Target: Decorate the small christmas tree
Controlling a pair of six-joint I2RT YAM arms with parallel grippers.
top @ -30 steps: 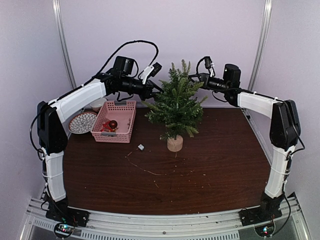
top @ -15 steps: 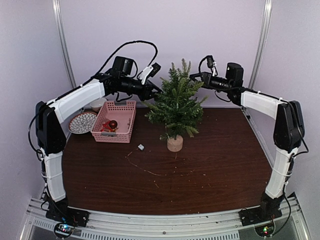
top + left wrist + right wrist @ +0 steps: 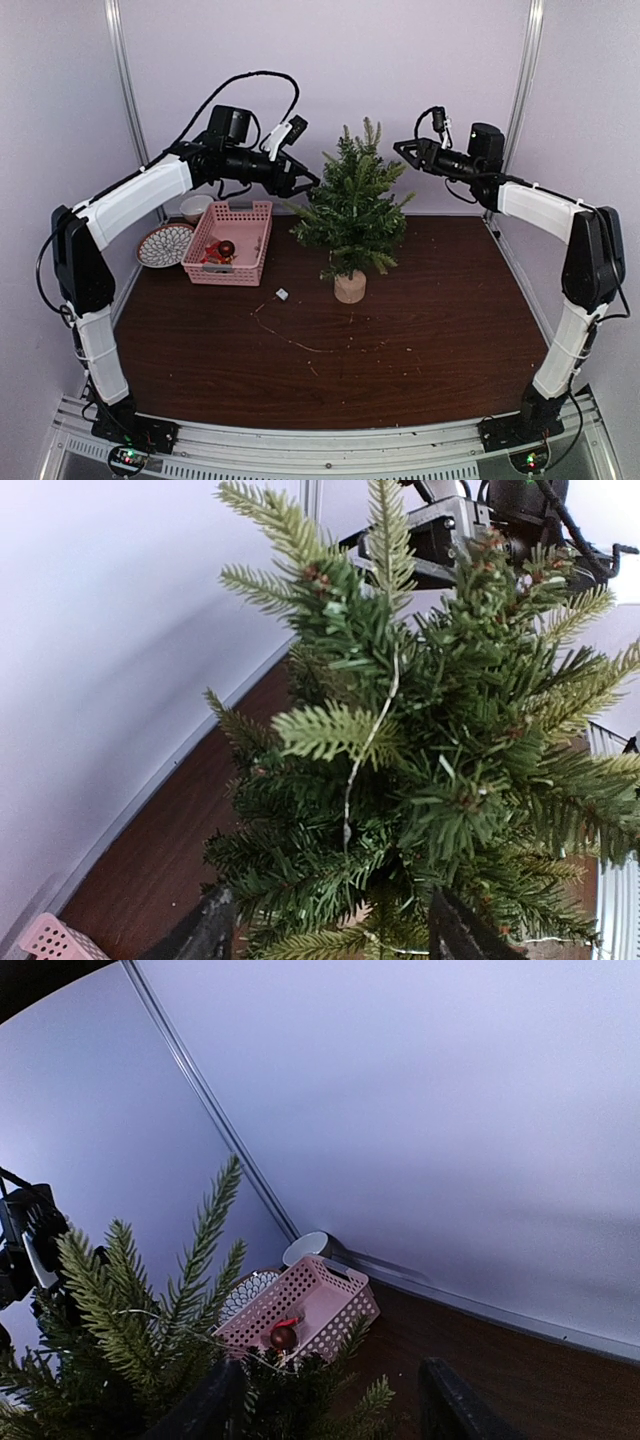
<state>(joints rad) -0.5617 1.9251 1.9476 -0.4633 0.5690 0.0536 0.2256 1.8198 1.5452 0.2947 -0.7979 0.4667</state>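
Top external, small christmas tree (image 3: 352, 210) between left fingers (image 3: 301, 178), right fingers (image 3: 408, 153), parted

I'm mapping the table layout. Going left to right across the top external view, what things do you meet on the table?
patterned plate → pink basket → small white piece → small christmas tree

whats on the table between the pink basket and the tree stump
A small white block with a thin wire lying near it, seen in the top view.
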